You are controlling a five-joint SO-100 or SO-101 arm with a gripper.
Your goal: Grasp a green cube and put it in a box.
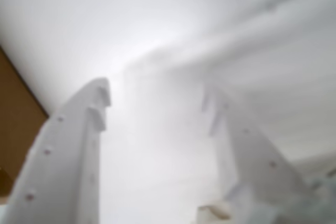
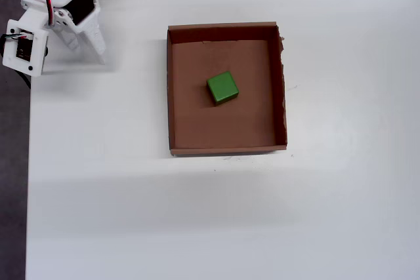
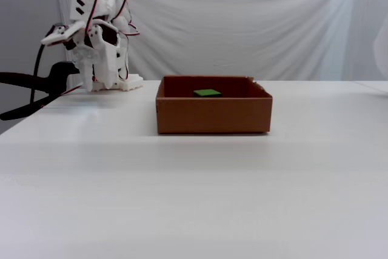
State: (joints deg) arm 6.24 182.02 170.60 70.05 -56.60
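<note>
Cube sits green inside the box — arm folded well apart, jaws parted, empty.

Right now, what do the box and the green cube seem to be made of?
The box looks like brown cardboard, matte, with thin walls and a slightly ragged right edge. The green cube has smooth, matte, evenly bright faces; probably plastic or painted wood, I cannot tell which.
</note>
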